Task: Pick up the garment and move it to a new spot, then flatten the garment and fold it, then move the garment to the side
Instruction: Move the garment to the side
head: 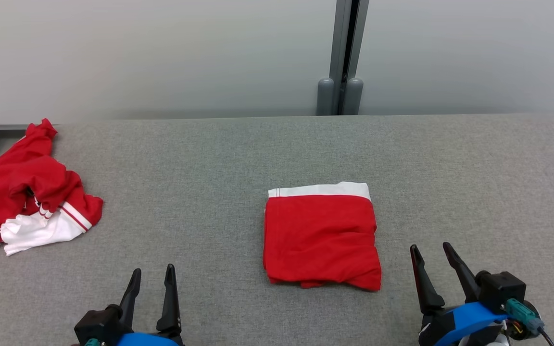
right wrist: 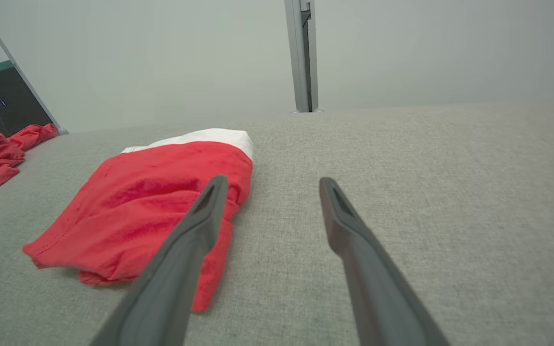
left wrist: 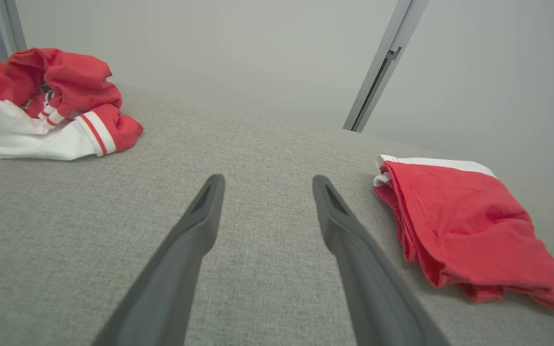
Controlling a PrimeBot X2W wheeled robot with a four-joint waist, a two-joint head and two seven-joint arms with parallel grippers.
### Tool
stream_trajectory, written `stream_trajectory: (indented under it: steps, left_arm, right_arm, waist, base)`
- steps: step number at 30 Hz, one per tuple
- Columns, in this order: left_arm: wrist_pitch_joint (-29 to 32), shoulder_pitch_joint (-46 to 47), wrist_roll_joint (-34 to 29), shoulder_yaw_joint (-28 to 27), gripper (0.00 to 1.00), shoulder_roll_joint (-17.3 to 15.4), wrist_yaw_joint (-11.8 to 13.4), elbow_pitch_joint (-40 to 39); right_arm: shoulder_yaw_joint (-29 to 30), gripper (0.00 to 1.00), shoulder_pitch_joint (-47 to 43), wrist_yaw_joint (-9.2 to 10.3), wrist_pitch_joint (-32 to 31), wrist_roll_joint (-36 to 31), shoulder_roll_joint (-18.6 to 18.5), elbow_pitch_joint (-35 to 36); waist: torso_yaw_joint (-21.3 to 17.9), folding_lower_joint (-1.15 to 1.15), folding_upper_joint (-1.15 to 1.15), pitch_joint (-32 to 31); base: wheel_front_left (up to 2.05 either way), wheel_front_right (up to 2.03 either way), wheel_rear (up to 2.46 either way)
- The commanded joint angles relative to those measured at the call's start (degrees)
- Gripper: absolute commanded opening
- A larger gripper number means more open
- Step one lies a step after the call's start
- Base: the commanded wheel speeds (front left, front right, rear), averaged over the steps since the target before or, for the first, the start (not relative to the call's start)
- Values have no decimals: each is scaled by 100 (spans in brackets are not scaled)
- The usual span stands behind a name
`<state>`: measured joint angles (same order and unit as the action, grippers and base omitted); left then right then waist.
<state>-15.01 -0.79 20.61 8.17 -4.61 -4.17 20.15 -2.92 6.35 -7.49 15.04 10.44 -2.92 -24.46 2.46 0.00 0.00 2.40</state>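
While left gripper [head: 153, 268] (lower left) and right gripper [head: 430, 246] (lower right) stand released, empty, folded red garment [head: 322, 235] lies mid-frame on grey table [head: 209, 158]; crumpled red-white heap [head: 22, 192] at left edge.

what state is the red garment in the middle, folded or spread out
Folded. The red garment lies as a compact rectangle, stacked layers showing along its near edge, a white band at the far edge.

Soft matt cloth garment [head: 322, 238] on a coarse woven grey table cover [head: 219, 168], probably felt-like.
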Motion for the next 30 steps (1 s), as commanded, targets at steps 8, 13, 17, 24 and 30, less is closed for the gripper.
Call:
stream_trajectory:
  steps: [8,13,17,24,30]
  left_arm:
    - [-24,172,-185,57,100,0,37,-95]
    - [-24,196,-270,109,100,23,72,-141]
    - [-24,207,-249,145,100,58,69,-183]
    - [-24,227,-236,156,100,101,85,-197]
    - [-24,235,-283,126,100,128,45,-207]
  right_arm:
    - [285,100,684,0,-885,-655,2,-40]
    - [303,100,1160,0,-2151,-844,3,-149]
    - [264,100,1387,0,-2913,-861,-4,-347]
    - [308,100,1621,0,-3669,-602,-135,-910]
    - [208,45,1838,0,-3896,-181,-112,-1310]
  waist:
    - [158,0,0,90]
    - [332,0,0,133]
    - [523,0,0,195]
    - [849,0,0,375]
    - [954,0,0,509]
  base:
    - [0,0,0]
    - [0,0,0]
    - [0,0,0]
    - [0,0,0]
    - [0,0,0]
